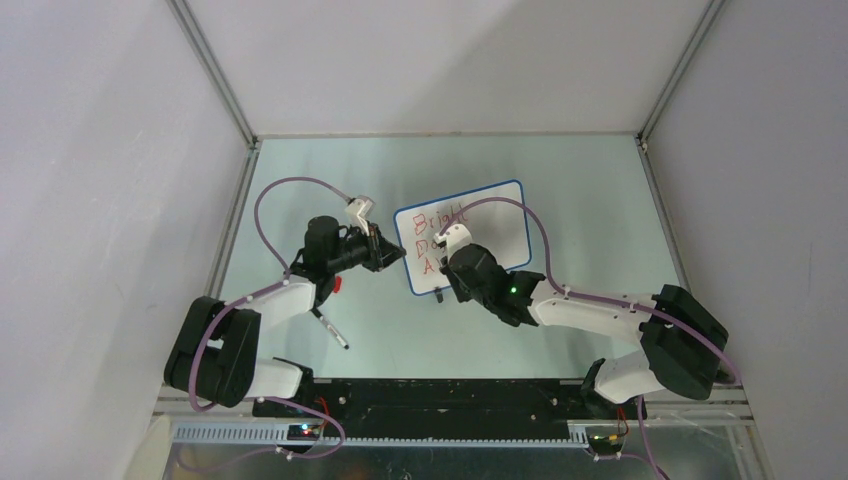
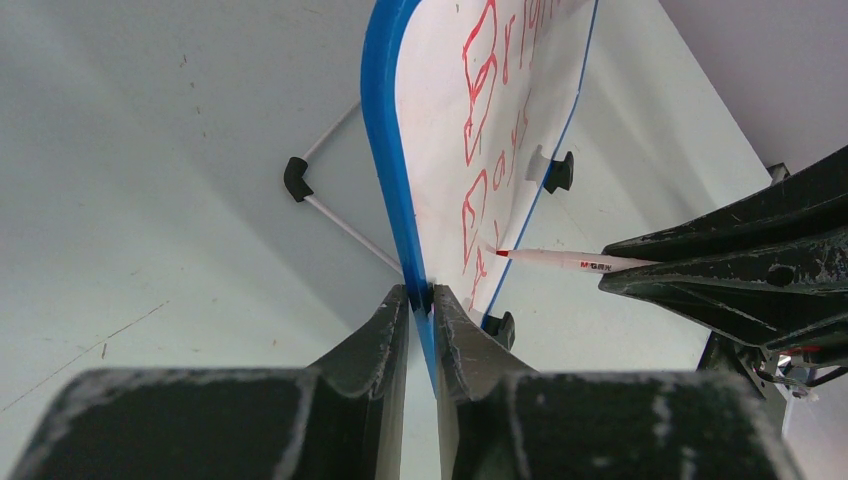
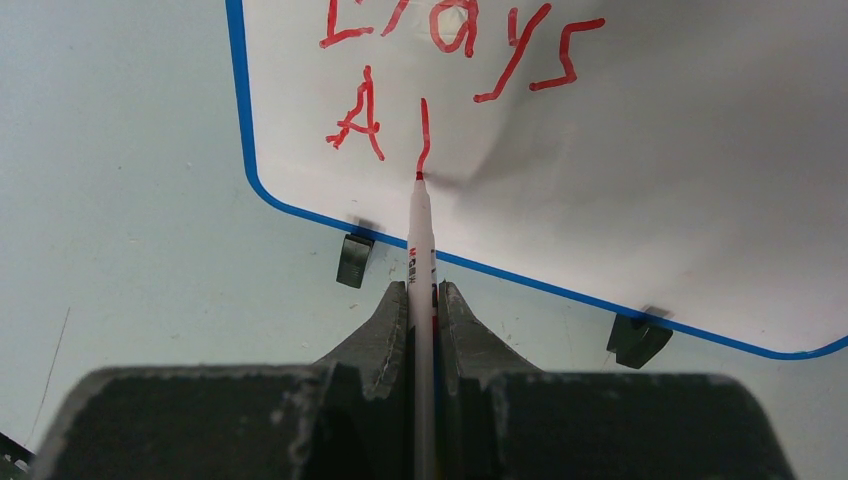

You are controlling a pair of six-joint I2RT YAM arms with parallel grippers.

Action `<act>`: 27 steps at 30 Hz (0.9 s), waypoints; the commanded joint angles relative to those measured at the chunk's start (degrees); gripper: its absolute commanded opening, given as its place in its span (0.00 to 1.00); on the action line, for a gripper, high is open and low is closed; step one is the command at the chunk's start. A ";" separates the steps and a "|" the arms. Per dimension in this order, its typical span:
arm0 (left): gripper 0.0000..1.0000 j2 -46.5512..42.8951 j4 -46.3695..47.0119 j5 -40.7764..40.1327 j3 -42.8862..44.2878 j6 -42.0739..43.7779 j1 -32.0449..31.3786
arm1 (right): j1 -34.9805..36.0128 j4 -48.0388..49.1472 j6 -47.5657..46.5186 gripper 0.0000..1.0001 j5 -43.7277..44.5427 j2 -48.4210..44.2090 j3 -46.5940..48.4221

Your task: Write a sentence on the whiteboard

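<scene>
Status: whiteboard stands mid-tabletop, left edge clamped by left end effector. Right end effector grips marker, tip on board. The sentence reads "Bright Days A" plus one stroke; "head" judged outstanding

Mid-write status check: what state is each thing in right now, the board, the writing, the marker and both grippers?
Small white blue-rimmed whiteboard: clamped at its rim by the left gripper.
Red handwritten sentence: unfinished; "Bright", "Days", "A" and one stroke.
White red-tipped marker: uncapped, tip touching the board at that stroke.
Left gripper: shut on the whiteboard.
Right gripper: shut on the marker.
</scene>
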 commanded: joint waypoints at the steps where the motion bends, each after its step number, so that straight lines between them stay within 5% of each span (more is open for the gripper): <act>1: 0.18 -1.78 1.46 0.46 2.12 1.56 -0.35 | 0.04 0.95 0.12 0.00 0.82 0.31 1.82; 27: 0.18 -1.65 1.68 0.37 2.21 1.56 -0.77 | -1.67 1.62 -0.67 0.00 -0.03 0.41 4.19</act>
